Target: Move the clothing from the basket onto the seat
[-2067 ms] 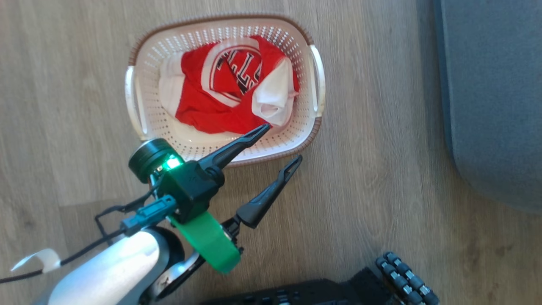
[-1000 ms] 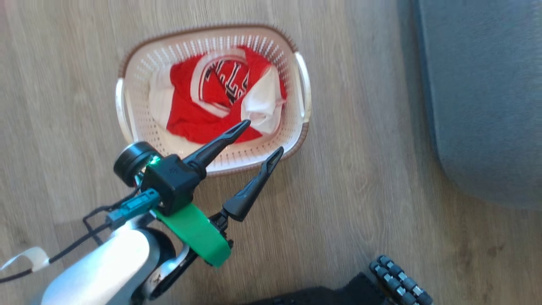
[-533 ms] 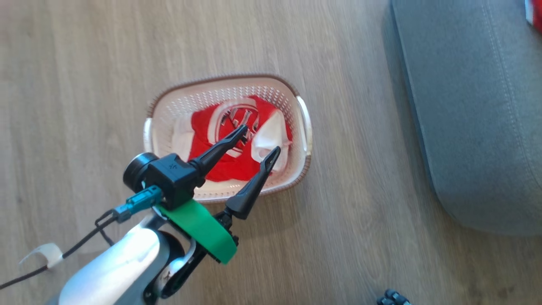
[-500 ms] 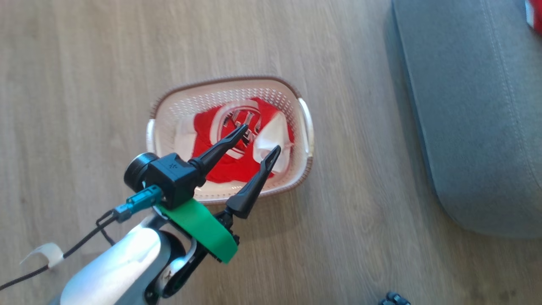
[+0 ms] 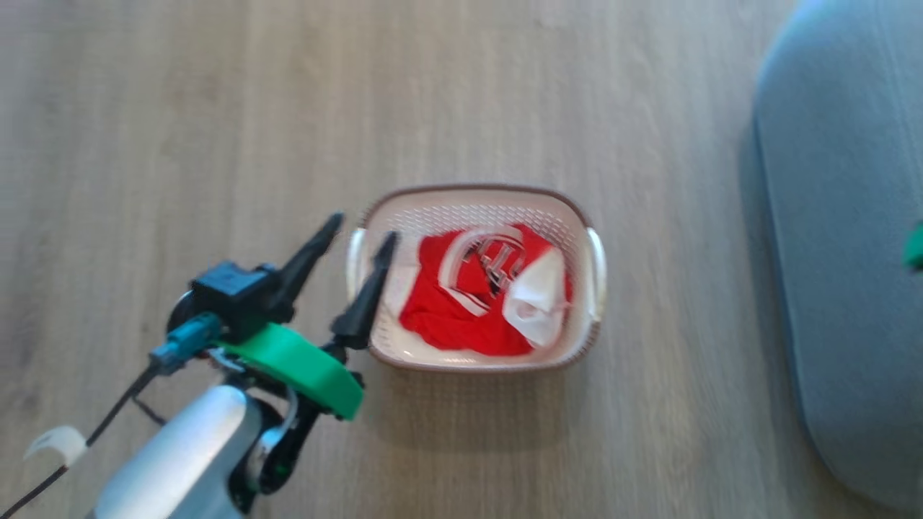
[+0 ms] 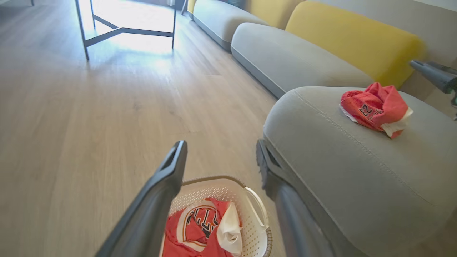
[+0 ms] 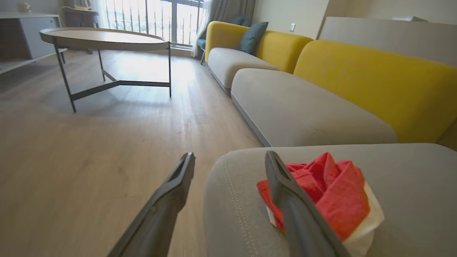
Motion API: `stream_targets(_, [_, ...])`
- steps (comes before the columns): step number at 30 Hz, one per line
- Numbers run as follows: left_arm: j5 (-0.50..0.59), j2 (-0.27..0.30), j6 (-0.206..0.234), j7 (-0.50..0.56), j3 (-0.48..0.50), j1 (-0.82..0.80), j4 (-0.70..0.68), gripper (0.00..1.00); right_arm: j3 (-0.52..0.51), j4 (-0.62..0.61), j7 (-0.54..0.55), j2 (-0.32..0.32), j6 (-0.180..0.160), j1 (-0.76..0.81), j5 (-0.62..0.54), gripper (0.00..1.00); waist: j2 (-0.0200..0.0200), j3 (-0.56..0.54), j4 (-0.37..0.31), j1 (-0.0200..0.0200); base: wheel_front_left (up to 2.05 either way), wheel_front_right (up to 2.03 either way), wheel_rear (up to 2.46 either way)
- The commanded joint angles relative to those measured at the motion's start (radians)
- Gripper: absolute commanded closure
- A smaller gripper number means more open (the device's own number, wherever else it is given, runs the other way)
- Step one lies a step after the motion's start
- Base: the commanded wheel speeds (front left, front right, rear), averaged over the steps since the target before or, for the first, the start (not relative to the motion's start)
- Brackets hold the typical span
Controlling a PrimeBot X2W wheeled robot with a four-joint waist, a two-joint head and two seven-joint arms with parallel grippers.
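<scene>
The silver forearm (image 5: 180,461) wears a green collar (image 5: 296,364) and black block (image 5: 227,292) — teal plug (image 5: 184,340), black cable (image 5: 115,405), dark jaws.

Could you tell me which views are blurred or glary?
Head view: motion-blurred throughout, smearing the basket and left fingers. Left wrist view: mostly sharp, fingers soft, glare on the floor. Right wrist view: crisp, with glare under the table.

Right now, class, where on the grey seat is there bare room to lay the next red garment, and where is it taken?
The seat is bare from its stitched edge nearest the basket up to the red garment lying farther back; that wide grey stretch is free. Around that garment it is taken. The basket is crowded with clothing.
</scene>
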Motion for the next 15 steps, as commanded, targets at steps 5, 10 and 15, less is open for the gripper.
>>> stream_targets(5, [-0.016,0.042,0.015,-0.032,0.105,0.019,0.040,0.00,0.101,-0.089,-0.026,0.027,0.007,0.097,0.007,0.00,-0.0001,-0.083,0.105,0.0001,0.00,0.00,0.00])
stream_targets(10, [-0.024,0.048,0.009,-0.042,0.166,0.058,0.100,0.00,0.178,-0.099,-0.058,0.065,0.007,0.180,0.025,0.00,-0.0001,-0.121,0.142,0.0001,0.00,0.00,0.00])
stream_targets(15, [-0.001,0.036,-0.010,-0.045,0.231,0.097,0.154,0.00,0.222,-0.073,-0.106,0.094,0.007,0.252,0.031,0.00,-0.0001,-0.152,0.158,0.0001,0.00,0.00,0.00])
